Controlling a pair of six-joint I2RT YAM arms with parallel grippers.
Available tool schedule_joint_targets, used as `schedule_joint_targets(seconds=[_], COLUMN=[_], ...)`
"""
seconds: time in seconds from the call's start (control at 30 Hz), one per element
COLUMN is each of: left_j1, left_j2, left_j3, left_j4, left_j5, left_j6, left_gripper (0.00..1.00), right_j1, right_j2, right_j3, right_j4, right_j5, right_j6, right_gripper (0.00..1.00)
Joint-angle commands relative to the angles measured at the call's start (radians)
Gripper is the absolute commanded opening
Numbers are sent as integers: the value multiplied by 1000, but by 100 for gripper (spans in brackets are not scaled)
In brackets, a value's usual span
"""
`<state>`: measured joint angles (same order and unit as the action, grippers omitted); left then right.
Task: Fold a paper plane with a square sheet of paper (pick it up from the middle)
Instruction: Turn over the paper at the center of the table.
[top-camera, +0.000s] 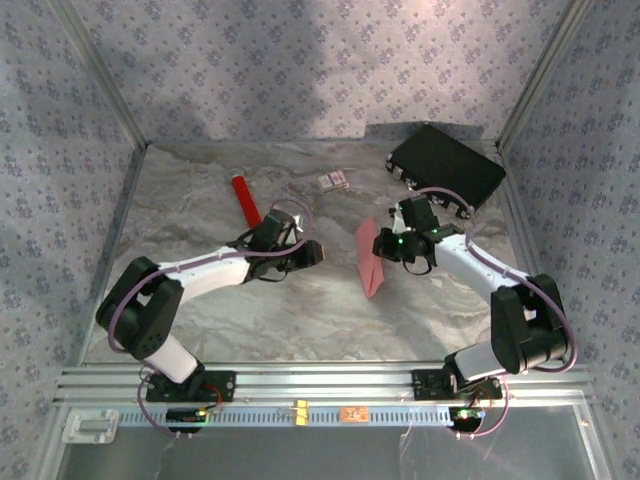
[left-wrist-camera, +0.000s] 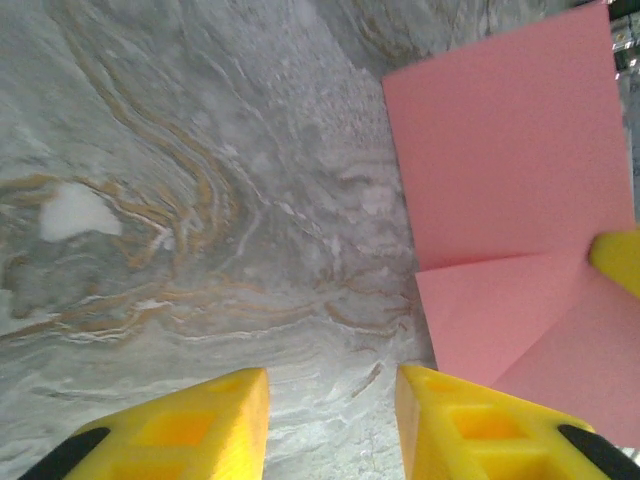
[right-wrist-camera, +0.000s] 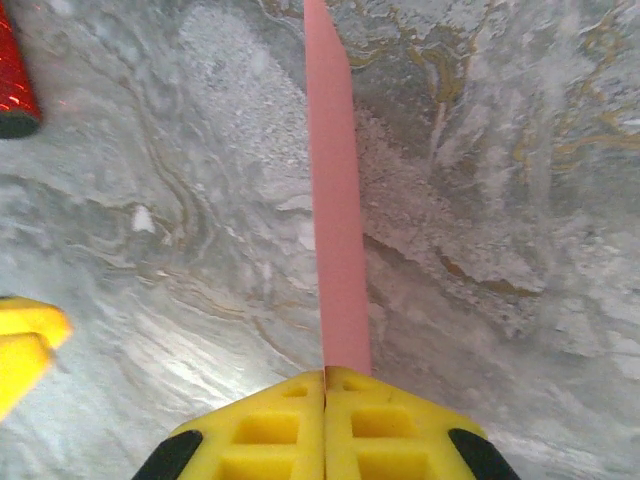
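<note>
The pink-red sheet of paper (top-camera: 368, 258) is folded, with diagonal creases and a pointed lower end, and hangs just above the marble table. My right gripper (right-wrist-camera: 325, 375) is shut on its edge, so the paper (right-wrist-camera: 335, 200) runs edge-on away from the fingers. In the left wrist view the paper (left-wrist-camera: 510, 180) shows its flat face and folds at the right, with one right fingertip (left-wrist-camera: 618, 258) on it. My left gripper (left-wrist-camera: 332, 400) is open just left of the paper, bare table between its fingers. In the top view, the left gripper (top-camera: 315, 252) faces the right gripper (top-camera: 385, 245).
A glossy red cylinder (top-camera: 245, 200) lies at the back left and shows again as the cylinder (right-wrist-camera: 12, 80). A small printed card (top-camera: 334, 181) lies at the back centre. A black case (top-camera: 447, 165) sits in the back right corner. Patterned walls enclose the table.
</note>
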<state>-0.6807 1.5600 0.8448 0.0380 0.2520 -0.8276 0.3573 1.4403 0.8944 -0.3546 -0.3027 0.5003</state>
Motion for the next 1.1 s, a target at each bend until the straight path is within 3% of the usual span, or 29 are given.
schedule_joint_targets(seconds=[0.0, 0.4, 0.53, 0.77, 1.07], left_j1=[16, 66, 83, 115, 145], left_j2=[-72, -306, -412, -589, -704], left_j3=[-27, -183, -245, -296, -305], left_j4=[32, 20, 0, -82, -168], left_j5=[-51, -231, -312, -393, -415], left_j6=[-8, -83, -121, -156, -165], left_gripper=[39, 45, 45, 45, 45], right_j1=[56, 252, 317, 410, 502], right_j2=[-17, 87, 160, 331, 497], right_j3=[78, 330, 386, 474, 593], right_j4=[-164, -474, -518, -537, -481], right_j5=[188, 808, 953, 964, 767], right_j6=[-86, -102, -97, -82, -65], right_gripper=[7, 7, 7, 7, 11])
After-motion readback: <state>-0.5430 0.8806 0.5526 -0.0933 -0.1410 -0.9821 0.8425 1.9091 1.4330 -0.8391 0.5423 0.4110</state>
